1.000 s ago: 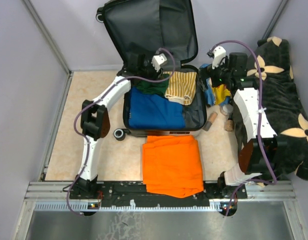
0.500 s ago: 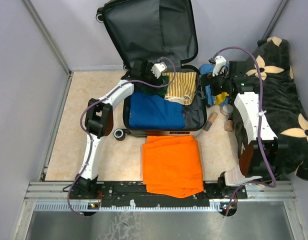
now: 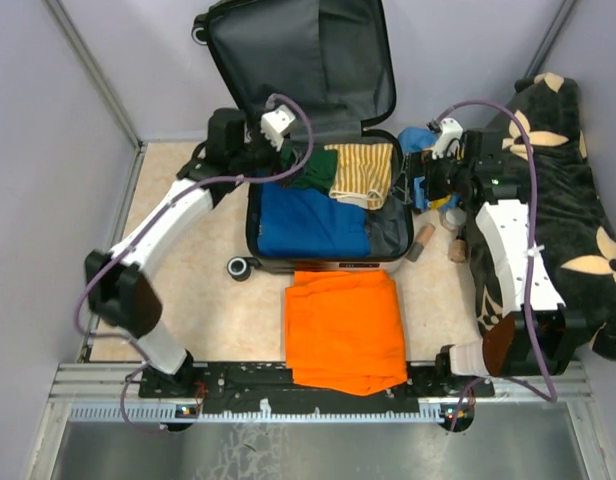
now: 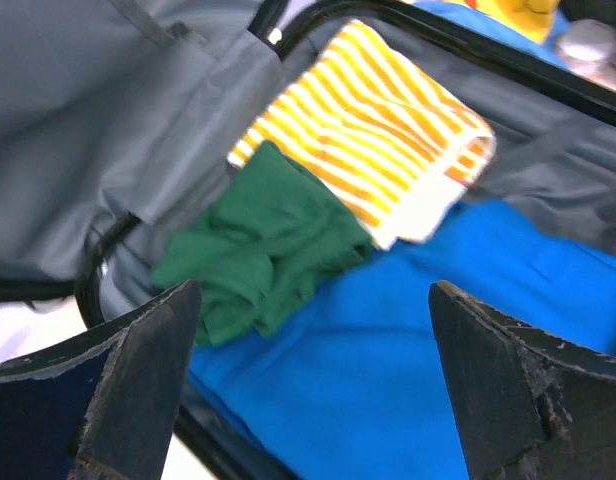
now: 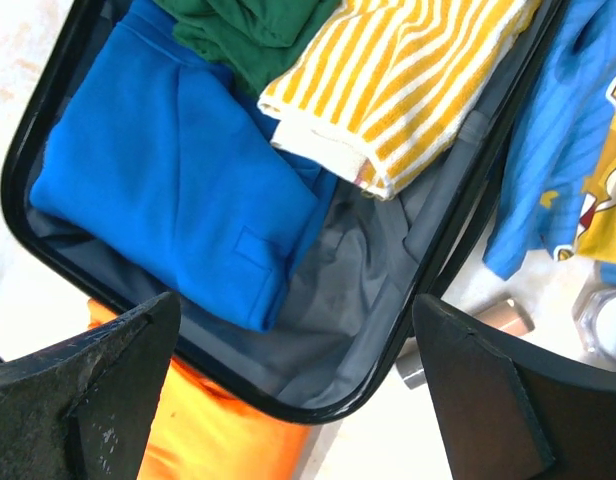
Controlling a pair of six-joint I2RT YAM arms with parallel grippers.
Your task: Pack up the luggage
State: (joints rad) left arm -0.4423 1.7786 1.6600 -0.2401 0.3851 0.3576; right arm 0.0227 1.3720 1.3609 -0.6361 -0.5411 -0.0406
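Matt grey fabric lines the luggage (image 3: 298, 60); the yellow-striped towel (image 5: 418, 80) looks nubbly, the blue garment (image 5: 178, 170) smooth, the left fingers (image 4: 138, 390) scuffed matt.

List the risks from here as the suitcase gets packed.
The striped cloth lies close to the right rim of the luggage; it could get pinched when the lid shuts. The orange garment outside looks larger than the bare lining left, so the pile may bulge. The small items beside the case might be knocked if the right arm reaches there.
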